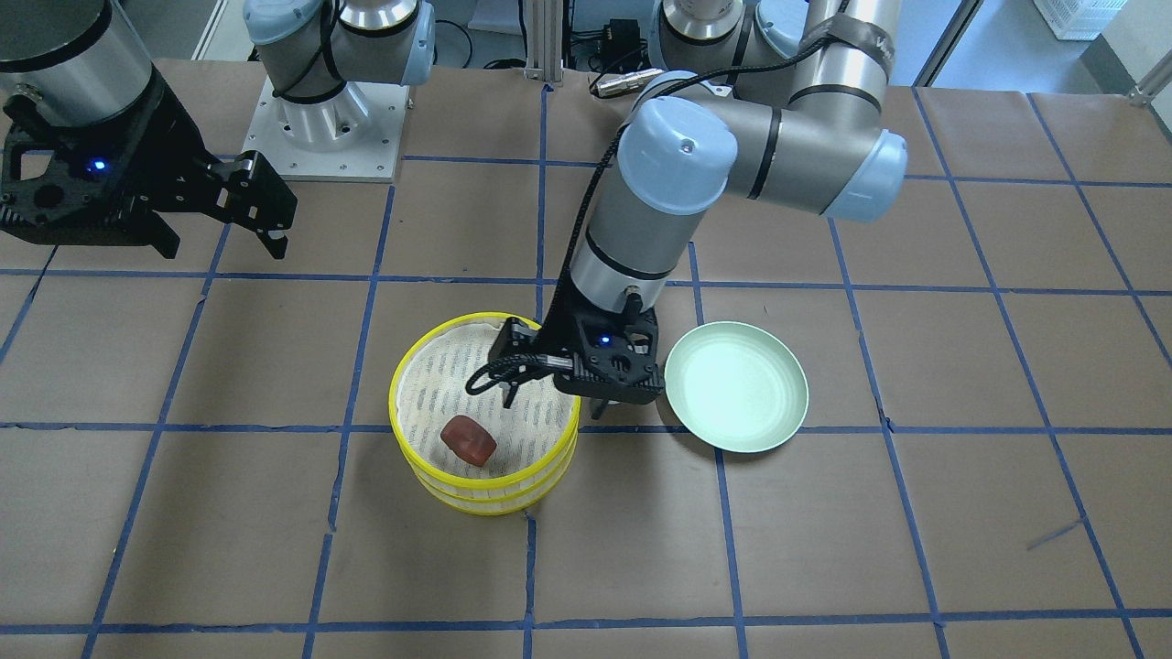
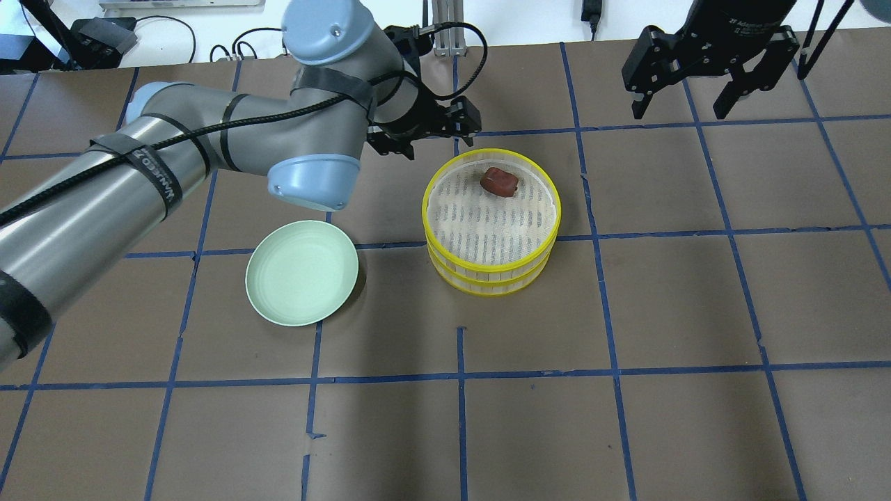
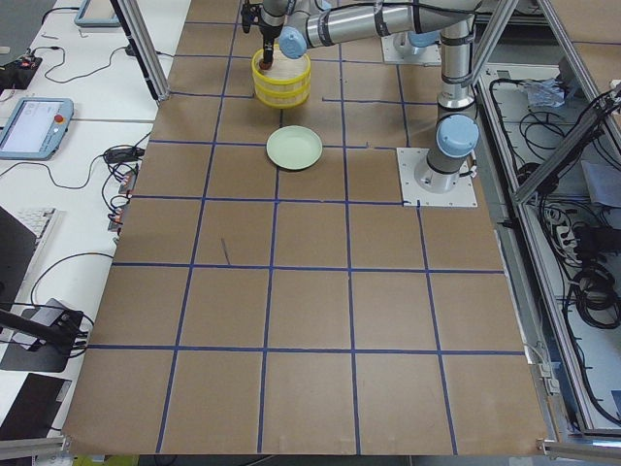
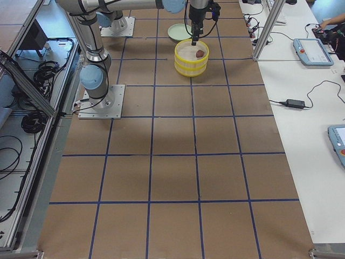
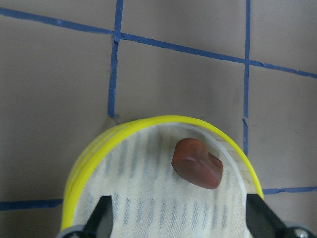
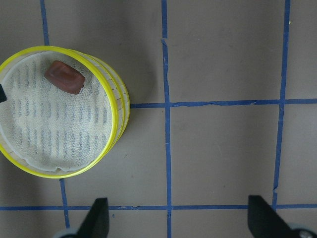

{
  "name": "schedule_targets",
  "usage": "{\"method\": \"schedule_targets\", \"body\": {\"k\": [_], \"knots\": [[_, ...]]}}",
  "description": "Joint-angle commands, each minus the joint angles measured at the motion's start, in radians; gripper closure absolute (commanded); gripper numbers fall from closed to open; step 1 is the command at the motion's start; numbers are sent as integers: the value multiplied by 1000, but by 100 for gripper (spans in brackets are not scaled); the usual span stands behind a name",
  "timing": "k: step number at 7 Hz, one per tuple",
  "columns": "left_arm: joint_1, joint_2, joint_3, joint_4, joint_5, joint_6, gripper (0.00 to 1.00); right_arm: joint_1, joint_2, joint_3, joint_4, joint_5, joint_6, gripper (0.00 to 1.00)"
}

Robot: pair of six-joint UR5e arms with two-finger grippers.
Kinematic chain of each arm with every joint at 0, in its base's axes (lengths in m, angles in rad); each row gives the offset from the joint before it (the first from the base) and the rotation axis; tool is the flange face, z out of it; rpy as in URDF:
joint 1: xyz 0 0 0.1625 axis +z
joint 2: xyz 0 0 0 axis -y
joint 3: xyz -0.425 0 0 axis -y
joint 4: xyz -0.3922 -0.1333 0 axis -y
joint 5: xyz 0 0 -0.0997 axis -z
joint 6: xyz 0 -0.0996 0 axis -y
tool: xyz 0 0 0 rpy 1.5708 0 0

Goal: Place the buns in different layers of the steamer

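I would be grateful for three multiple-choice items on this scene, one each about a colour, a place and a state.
1. What colour is the bowl?
A. pale green
B. blue
C. red

2. Where does the reddish-brown bun lie?
A. in the bowl
B. in the top tray of the steamer
C. beside the bowl

3. How does the left gripper stand?
A. shut on the bun
B. shut, empty
C. open

Answers:
1 A, the bowl beside the steamer is pale green.
2 B, the bun lies inside the top yellow rim.
3 C, its fingers stand wide apart above the steamer, holding nothing.
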Motion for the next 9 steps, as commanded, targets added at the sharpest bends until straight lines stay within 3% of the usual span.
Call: {"method": "schedule_targets", "body": {"k": [1,2,3,4,6,9], "knots": [[171,104,11,-252,35,238,0,70,-4,4,-5,-3,58,1],[251,159,28,-413,41,286,0,139,4,7,-46,-10,136,1],[296,202,45,-554,120,292,0,162,7,12,-60,-12,143,0],[301,248,48,-615,182,292,0,147,16,30,-66,-42,100,1],[296,270,37,-640,181,286,0,77,16,64,-68,-55,127,2],[304,270,39,-674,187,294,0,69,5,59,-70,-32,112,2]]}}
